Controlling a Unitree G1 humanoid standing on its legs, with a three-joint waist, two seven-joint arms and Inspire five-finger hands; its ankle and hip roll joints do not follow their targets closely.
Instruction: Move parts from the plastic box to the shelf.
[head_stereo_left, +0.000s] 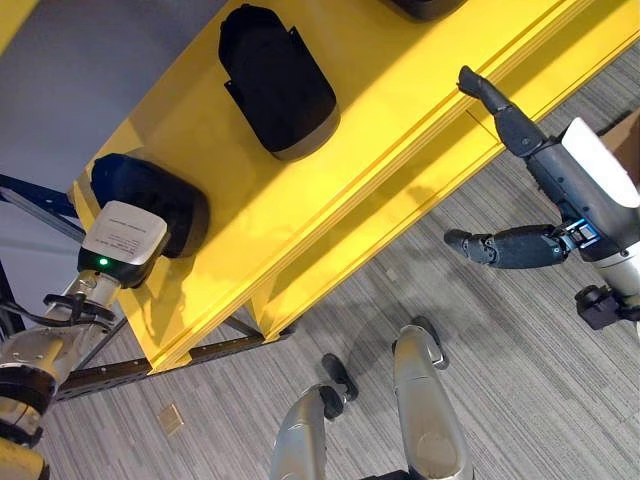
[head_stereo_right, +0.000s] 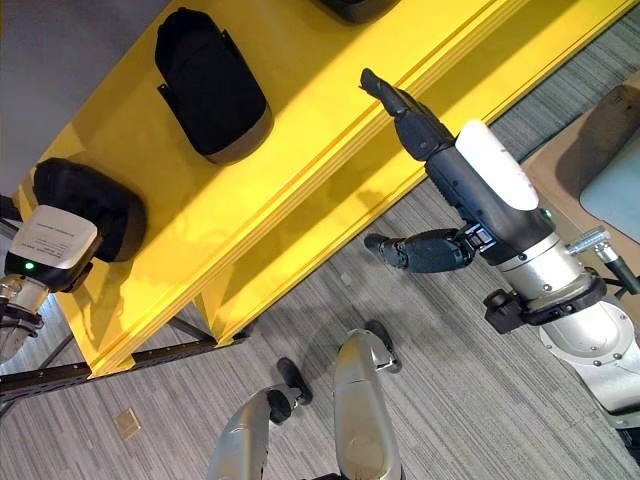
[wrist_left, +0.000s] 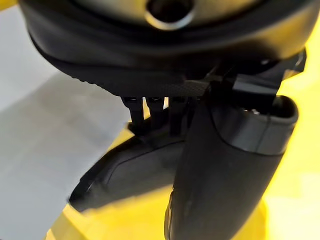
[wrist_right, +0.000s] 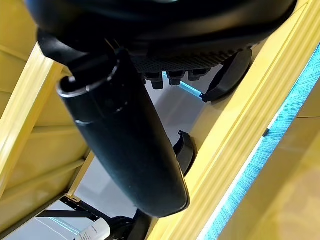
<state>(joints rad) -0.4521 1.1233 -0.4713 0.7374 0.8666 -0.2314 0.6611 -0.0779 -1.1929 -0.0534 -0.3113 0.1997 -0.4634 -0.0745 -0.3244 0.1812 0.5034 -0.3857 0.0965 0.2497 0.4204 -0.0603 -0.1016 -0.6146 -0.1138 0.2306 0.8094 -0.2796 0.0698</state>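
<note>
Yellow shelf (head_stereo_left: 400, 130) already had two black parts (head_stereo_left: 277, 82) sitting flat. Your left hand (head_stereo_left: 122, 240) was on another part (head_stereo_left: 150, 200) by the edge, grip hidden; right hand (head_stereo_right: 420, 120) hung open, empty. Careless release could've tipped it off.

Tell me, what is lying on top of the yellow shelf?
Two black parts lie on the yellow shelf; a third shows at the far edge. The left hand covers part of the nearest one.
</note>
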